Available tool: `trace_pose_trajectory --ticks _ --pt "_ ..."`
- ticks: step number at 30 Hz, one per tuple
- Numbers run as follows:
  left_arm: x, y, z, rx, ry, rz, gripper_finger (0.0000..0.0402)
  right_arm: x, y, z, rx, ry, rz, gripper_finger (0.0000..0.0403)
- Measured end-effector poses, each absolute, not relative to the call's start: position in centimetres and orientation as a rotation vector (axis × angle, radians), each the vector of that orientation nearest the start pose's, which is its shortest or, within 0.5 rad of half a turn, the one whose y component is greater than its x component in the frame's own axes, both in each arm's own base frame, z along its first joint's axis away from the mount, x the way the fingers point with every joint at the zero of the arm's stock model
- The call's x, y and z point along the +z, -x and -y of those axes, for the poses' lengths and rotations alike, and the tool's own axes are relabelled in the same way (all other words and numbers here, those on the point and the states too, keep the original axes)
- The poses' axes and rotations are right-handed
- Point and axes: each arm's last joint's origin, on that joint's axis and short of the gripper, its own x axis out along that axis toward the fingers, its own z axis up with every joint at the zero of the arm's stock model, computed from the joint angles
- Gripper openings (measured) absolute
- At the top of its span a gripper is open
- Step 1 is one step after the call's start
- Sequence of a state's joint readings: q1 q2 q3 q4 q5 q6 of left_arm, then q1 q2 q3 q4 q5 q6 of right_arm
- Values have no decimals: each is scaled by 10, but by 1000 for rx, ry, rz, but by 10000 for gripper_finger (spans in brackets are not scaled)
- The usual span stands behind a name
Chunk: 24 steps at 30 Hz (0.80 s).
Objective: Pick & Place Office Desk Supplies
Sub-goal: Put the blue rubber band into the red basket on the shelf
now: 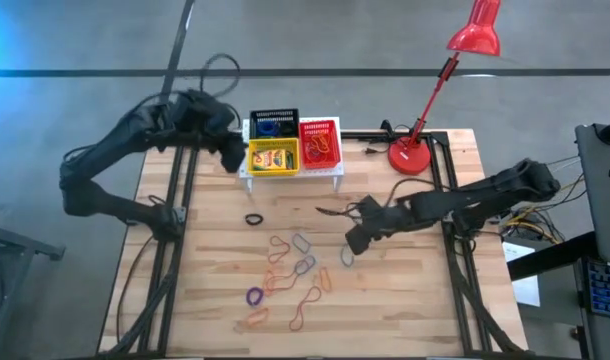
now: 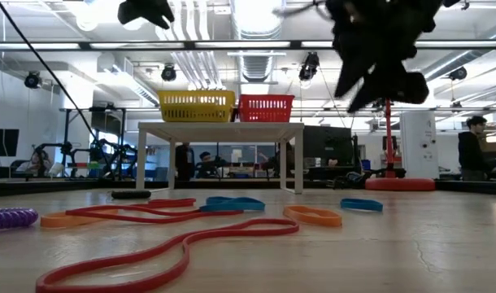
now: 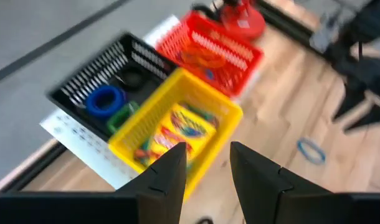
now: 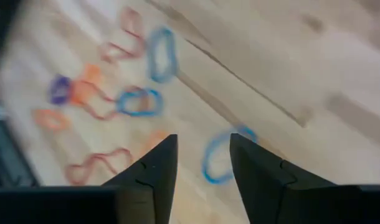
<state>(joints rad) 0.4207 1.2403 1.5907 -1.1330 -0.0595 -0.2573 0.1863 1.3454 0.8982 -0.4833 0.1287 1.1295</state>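
At the table's far left, your left gripper (image 1: 228, 158) hangs just beside the yellow mesh basket (image 1: 273, 157) holding the crayon boxes (image 3: 177, 132), its fingers parted a little with nothing between them. The black basket (image 1: 273, 124) and red basket (image 1: 320, 142) sit alongside on the white perforated stand (image 1: 290, 176) (the red lamp (image 1: 410, 155) stands just beyond). Toward the right, your right gripper (image 1: 353, 241) hovers over a blue rubber band (image 4: 216, 157), jaws narrowly apart and empty, with the other loose rubber bands (image 1: 285, 282) scattered near it on the wood.
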Motion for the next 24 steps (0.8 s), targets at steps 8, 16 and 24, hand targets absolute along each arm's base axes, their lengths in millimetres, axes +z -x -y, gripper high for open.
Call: trace_pose_trajectory --ticks 8,16,24 --pt "374 -200 -58 436 335 -740 128 192 -291 -54 -569 -990 -1112 175" --pt "328 -195 -38 325 401 -655 128 160 -324 -58 -718 -923 -1282 171" --pt "301 -187 -33 235 453 -676 128 146 -345 -50 -761 -850 -1356 146"
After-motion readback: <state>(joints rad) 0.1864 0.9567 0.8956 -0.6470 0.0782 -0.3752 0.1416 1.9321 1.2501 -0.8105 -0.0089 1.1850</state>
